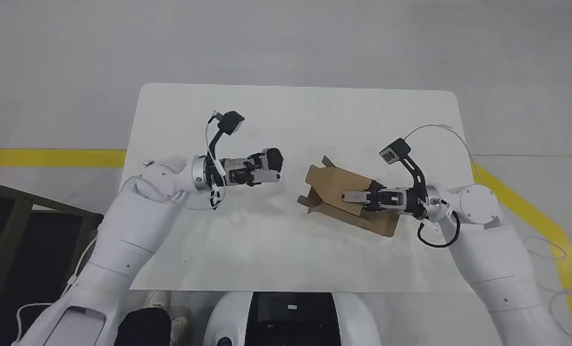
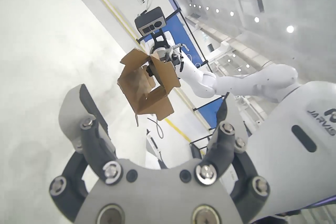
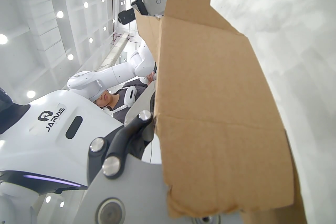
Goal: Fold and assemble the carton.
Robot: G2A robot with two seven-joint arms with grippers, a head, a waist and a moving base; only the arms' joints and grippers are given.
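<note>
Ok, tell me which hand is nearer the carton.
Right. The right hand holds the carton; the left hand is open, apart from it, facing its open end.

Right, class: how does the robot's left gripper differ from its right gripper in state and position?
The left gripper is open and empty; the right gripper is shut on the carton. The left gripper hangs clear of the carton, while the right gripper grips one wall. Both point toward each other over the table.
</note>
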